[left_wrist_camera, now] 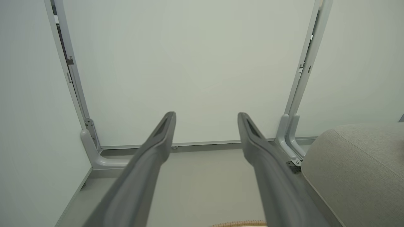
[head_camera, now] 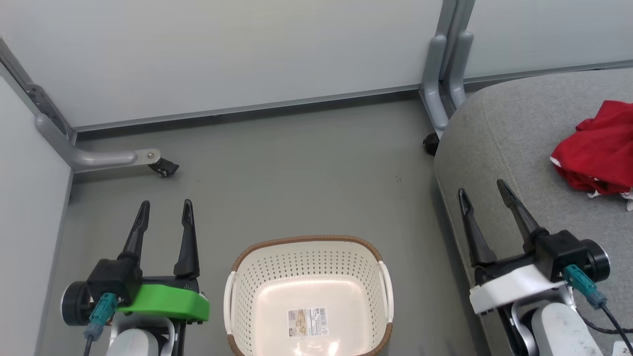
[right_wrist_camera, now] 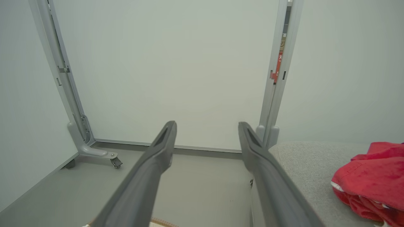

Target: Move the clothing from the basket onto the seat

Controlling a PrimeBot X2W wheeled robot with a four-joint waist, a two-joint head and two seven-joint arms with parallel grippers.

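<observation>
left gripper (head_camera: 166, 202): low on the left of the head view, its two dark fingers pointing up that view, set apart
left fingers (left_wrist_camera: 157, 148): long and tapered, the gap between them narrowing slightly toward the tips
left wrist: green cover (head_camera: 163, 300) under a black block, teal plug (head_camera: 101, 306) on its outer side, pale forearm (head_camera: 133, 343) at the bottom edge
right gripper (head_camera: 480, 187): low on the right of the head view, spread apart, leaning toward the upper left
right fingers (right_wrist_camera: 157, 154): long, dark and tapered, well apart at the tips
right wrist: white cover (head_camera: 512, 287), black block, teal connector (head_camera: 581, 284) with a cable, pale right forearm (head_camera: 559, 331) below
</observation>
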